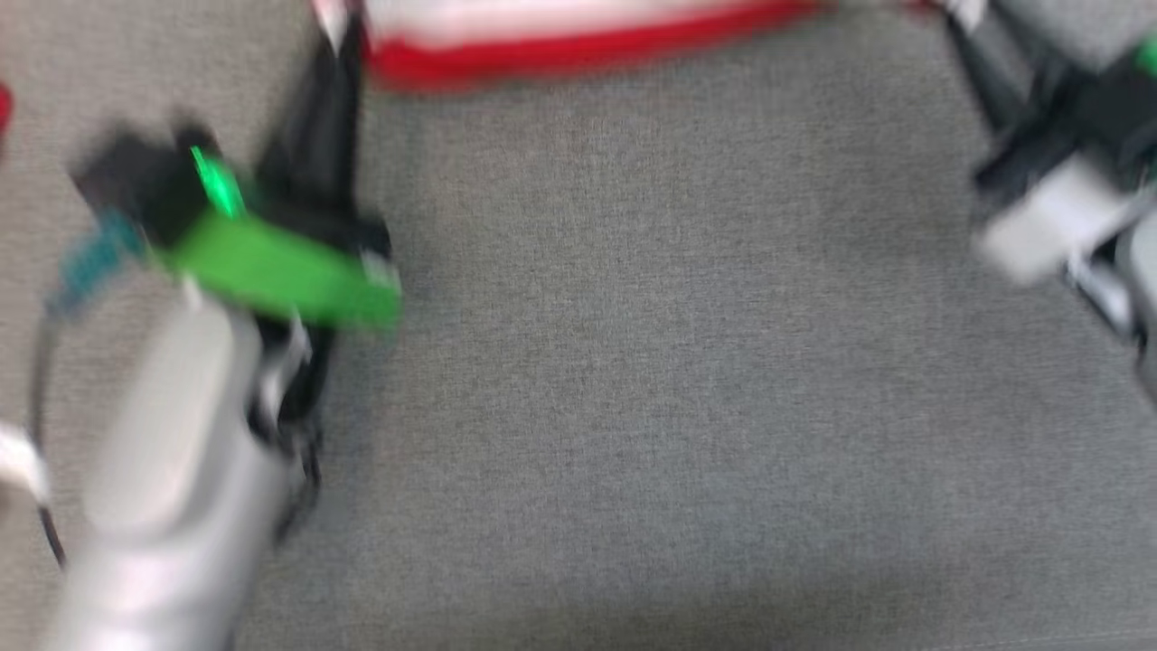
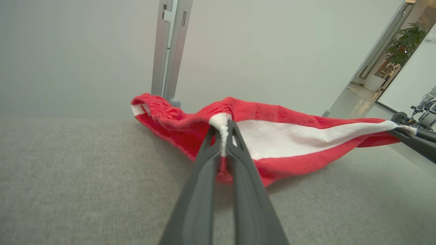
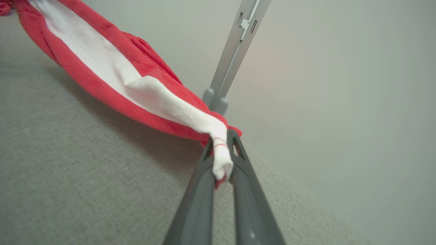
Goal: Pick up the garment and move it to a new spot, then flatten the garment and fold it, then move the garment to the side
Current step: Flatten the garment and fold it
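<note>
A: Which step is in hand?

B: The garment (image 2: 306,136), red with a white band, is gripped at two ends and stretched between them. Flattening is therefore judged to be under way. No fold is seen yet.

A: How are the fingers set?

B: The left gripper (image 2: 223,129) is closed on a bunched red-and-white edge. The right gripper (image 3: 223,146) is closed on a white corner, which is pinched between its tips.

A: Where is the garment placed?

B: It is hung low over the grey table (image 2: 85,177), toward the far edge, near a metal post (image 2: 170,51). Its lower hem seems to be rested on the surface, though contact cannot be told for certain. In the blurred head view it is made out as a red-and-white strip at the top edge.

A: What is called for next?

B: By judgement, the cloth is to be lowered and drawn across the open table, with the pull shared evenly by both ends, so that it is laid without creases. The bunched left end may need to be spread before any fold is made.
</note>
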### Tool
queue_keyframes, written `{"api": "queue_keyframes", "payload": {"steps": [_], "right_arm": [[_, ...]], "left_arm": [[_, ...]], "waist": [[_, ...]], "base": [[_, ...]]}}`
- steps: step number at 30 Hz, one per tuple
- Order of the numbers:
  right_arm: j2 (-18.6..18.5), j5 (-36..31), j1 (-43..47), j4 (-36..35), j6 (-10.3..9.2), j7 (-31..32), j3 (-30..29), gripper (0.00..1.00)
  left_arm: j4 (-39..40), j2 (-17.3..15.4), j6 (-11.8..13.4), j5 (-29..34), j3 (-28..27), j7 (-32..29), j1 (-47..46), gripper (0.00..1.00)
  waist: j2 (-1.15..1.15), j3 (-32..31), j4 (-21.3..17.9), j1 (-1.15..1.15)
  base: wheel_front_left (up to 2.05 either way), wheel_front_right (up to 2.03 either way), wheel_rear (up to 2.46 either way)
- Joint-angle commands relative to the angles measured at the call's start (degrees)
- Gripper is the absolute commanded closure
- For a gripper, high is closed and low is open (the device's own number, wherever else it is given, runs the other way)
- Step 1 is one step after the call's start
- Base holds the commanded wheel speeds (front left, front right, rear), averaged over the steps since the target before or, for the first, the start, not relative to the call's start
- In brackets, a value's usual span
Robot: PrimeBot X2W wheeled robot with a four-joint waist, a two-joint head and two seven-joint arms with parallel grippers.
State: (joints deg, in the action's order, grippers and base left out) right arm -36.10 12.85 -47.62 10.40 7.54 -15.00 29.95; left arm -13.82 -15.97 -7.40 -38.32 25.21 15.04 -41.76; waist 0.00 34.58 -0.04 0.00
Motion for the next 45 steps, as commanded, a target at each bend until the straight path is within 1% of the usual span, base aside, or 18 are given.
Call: {"api": "queue_keyframes", "payload": {"steps": [1, 3, 6, 9, 10, 11, 15, 17, 20, 21, 23, 26, 29, 30, 35, 37, 43, 45], "right_arm": [[-1.9, -0.6, 4.8, -2.9, -0.1, -0.2, -0.4, 1.0], [-3.7, -1.1, 13.1, -7.4, -0.09, -0.2, -1.0, 1.0], [-6.5, -0.6, 25.3, -11.0, -0.1, -0.2, -1.5, 1.0], [-9.4, -0.5, 35.3, -13.9, -0.1, -0.2, -1.5, 1.0], [-11.2, -1.2, 39.2, -15.1, -0.1, -0.2, -0.9, 1.0], [-12.2, -0.7, 42.4, -16.1, -0.1, -0.2, -0.4, 1.0], [-15.9, 1.6, 54.8, -19.6, -0.12, -0.2, -3.4, 1.0], [-16.8, 3.1, 59.6, -20.9, -0.12, 0.1, -5.5, 1.0], [-17.6, 4.4, 61.7, -23.3, -0.12, 1.6, -7.8, 1.0], [-17.8, 4.9, 61.2, -24.0, -0.11, 2.1, -7.9, 1.0], [-18.5, 6.2, 58.7, -25.1, -0.11, 3.8, -7.5, 1.0], [-20.6, 7.2, 52.3, -26.7, -0.1, 6.3, -5.6, 1.0], [-23.6, 10.4, 45.1, -27.0, -0.1, 9.5, -2.3, 1.0], [-25.3, 11.2, 42.2, -26.8, -0.1, 11.1, -0.6, 1.0], [-29.0, 18.1, 28.1, -25.4, -0.1, 16.6, 6.8, 1.0], [-29.6, 20.1, 21.3, -23.8, -0.1, 19.0, 10.3, 1.0], [-27.3, 25.8, 3.8, -17.7, -0.1, 25.0, 19.9, 1.0], [-26.7, 27.3, -0.1, -15.7, -0.1, 26.1, 22.6, 1.0]], "left_arm": [[1.9, 0.0, -0.1, 1.3, -0.9, 0.2, 5.0, 1.0], [4.9, 0.7, -0.1, 1.7, -1.8, 0.2, 13.8, 1.0], [8.1, 1.4, -0.1, 3.2, -3.4, 0.2, 26.6, 1.0], [10.7, 2.4, 0.9, 3.5, -5.0, 0.2, 37.9, 1.0], [11.7, 2.8, 1.5, 3.4, -5.7, 0.2, 42.0, 1.0], [12.9, 3.2, 2.1, 2.9, -6.2, 0.2, 45.1, 1.0], [17.3, 3.0, 3.6, 2.7, -6.2, 0.2, 55.3, 1.0], [18.9, 2.9, 3.2, 1.8, -5.5, -0.1, 57.7, 1.0], [19.9, 3.0, 2.7, 0.6, -4.9, -0.7, 58.3, 1.0], [20.0, 2.8, 2.6, 1.1, -4.7, -1.1, 57.6, 1.0], [20.3, 3.7, 2.6, 0.5, -4.6, -1.6, 55.2, 1.0], [20.2, 4.3, 2.6, 0.7, -4.2, -3.0, 50.7, 1.0], [19.0, 5.5, 2.3, 0.7, -3.8, -4.3, 44.8, 1.0], [18.0, 6.1, 2.3, 0.8, -3.6, -4.5, 42.4, 1.0], [13.2, 8.7, 1.8, 1.0, -2.3, -5.5, 33.2, 1.0], [10.8, 9.8, 2.1, 1.1, -2.0, -5.8, 29.4, 1.0], [3.8, 11.9, 2.4, 1.2, -0.6, -5.4, 20.5, 1.0], [1.8, 12.2, 2.6, 1.6, 0.1, -5.1, 18.4, 1.0]], "waist": [[0.0, -7.9, 0.3, 0.0], [0.0, -11.8, 0.4, 0.0], [0.0, -18.3, 0.6, 0.0], [0.0, -23.9, 1.1, 0.0], [0.0, -25.4, 1.4, 0.0], [0.0, -26.4, 1.8, 0.0], [0.0, -28.1, 3.9, 0.0], [0.0, -27.8, 5.0, 0.0], [0.0, -26.9, 6.1, 0.0], [0.0, -26.5, 6.5, 0.0], [0.0, -25.3, 7.4, 0.0], [0.0, -22.4, 9.4, 0.0], [0.0, -19.2, 11.7, 0.0], [0.0, -18.0, 12.6, 0.0], [0.0, -14.0, 16.2, 0.0], [0.0, -12.7, 17.4, 0.0], [0.0, -10.0, 19.9, 0.0], [0.0, -9.4, 20.3, 0.0]], "base": [[0.0, 0.0, 0.0], [0.0, 0.0, 0.0], [0.0, 0.0, 0.0], [0.0, 0.0, 0.0], [0.0, 0.0, 0.0], [0.0, 0.0, 0.0], [0.0, 0.0, 0.0], [0.0, 0.0, 0.0], [0.0, 0.0, 0.0], [0.0, 0.0, 0.0], [0.0, 0.0, 0.0], [0.0, 0.0, 0.0], [0.0, 0.0, 0.0], [0.0, 0.0, 0.0], [0.0, 0.0, 0.0], [0.0, 0.0, 0.0], [0.0, 0.0, 0.0], [0.0, 0.0, 0.0]]}}
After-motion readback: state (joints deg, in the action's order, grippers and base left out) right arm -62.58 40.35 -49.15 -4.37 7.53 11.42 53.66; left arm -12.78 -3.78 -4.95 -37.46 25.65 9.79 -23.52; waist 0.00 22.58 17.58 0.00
